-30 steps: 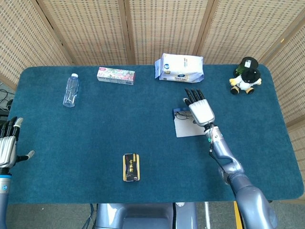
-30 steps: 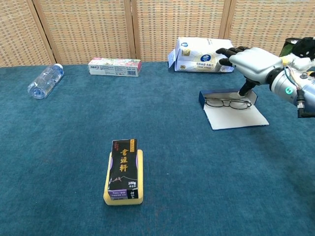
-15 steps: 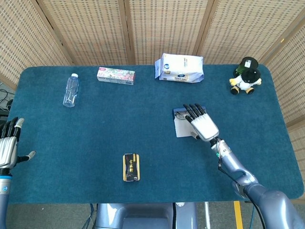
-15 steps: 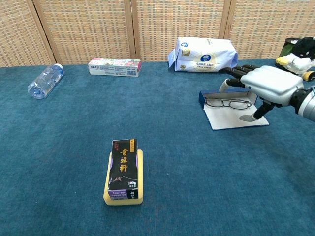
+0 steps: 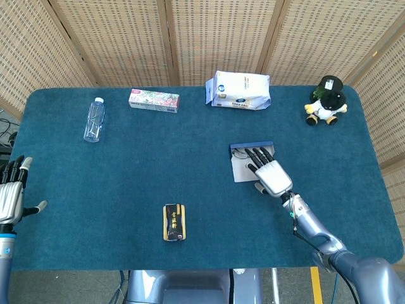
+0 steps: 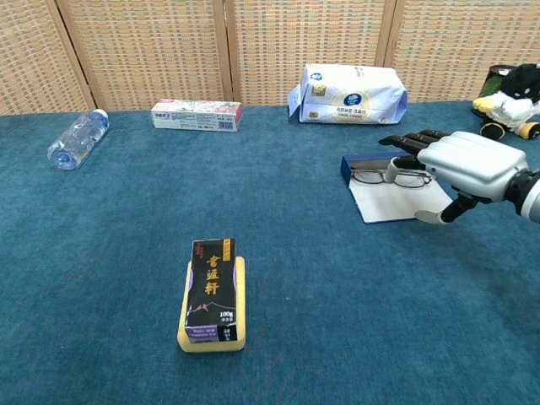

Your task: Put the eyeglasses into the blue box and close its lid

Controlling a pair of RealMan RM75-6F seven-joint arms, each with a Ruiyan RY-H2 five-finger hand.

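Blue cloth, soft and fuzzy like felt, covers the table (image 5: 126,183) in the head view. On it the blue box (image 5: 251,145) lies open, with its flat white lid (image 5: 241,170) spread out toward the robot. The eyeglasses (image 5: 240,151) sit in the box, thin and dark, but they look so small from up here that I cannot tell just how they lie. The right hand (image 5: 270,173) is shiny silver with black fingers (image 5: 255,156). It hangs over the lid with fingers straight and apart, holding nothing. The left hand (image 5: 9,193) is at the table's left edge, fingers up and spread, holding nothing too. A clear plastic bottle (image 5: 93,118) lies on its side far back on the left.

From the chest view, the eyeglasses (image 6: 390,177) show better: thin wire rims with round lenses, lying along the low blue wall of the box (image 6: 364,161). The white lid (image 6: 396,201) lies flat like paper. The right hand (image 6: 451,164) floats above it, palm down, fingers reaching over the glasses and its thumb pointing down near the lid's edge. A dark carton (image 6: 209,289) rests on a yellow sponge (image 6: 212,338) in front.
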